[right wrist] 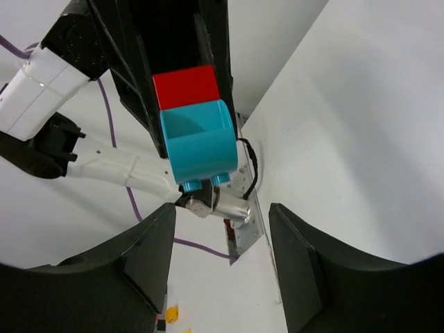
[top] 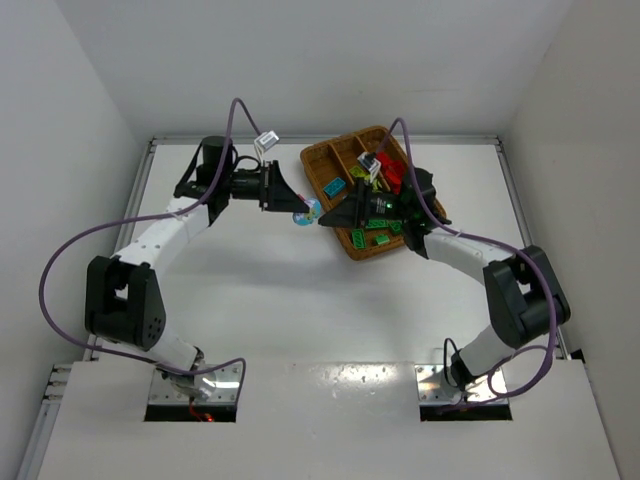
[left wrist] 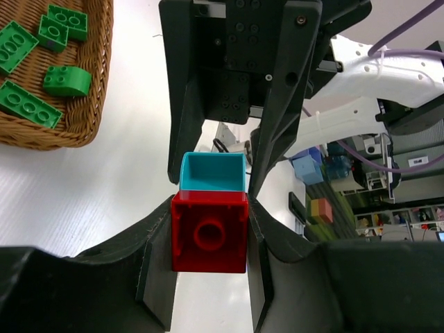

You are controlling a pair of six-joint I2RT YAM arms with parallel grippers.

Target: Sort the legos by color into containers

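Your left claw (left wrist: 208,236) is clamped on the red square plastic brick (left wrist: 209,232), which is stuck to a cyan-blue plastic brick (left wrist: 211,172). The pair hangs in the air over the far half of the tabletop. It is just off the near-left corner of the brown woven wicker tray (top: 318,165), which sits toward the far right corner.

Your right claw (right wrist: 222,229) faces the pair head-on with its jaws partly open. The relation to watch is the long axis of the two-brick stack: it runs straight from one claw to the other, red end in the left, cyan end pointing at the right. The right fingers (left wrist: 182,104) are just short of the cyan brick, not yet around it.

I judge you need to close the right claw on the cyan brick alone, then draw the arms apart along that axis. Several dark green bricks (left wrist: 28,104) lie in one tray section.
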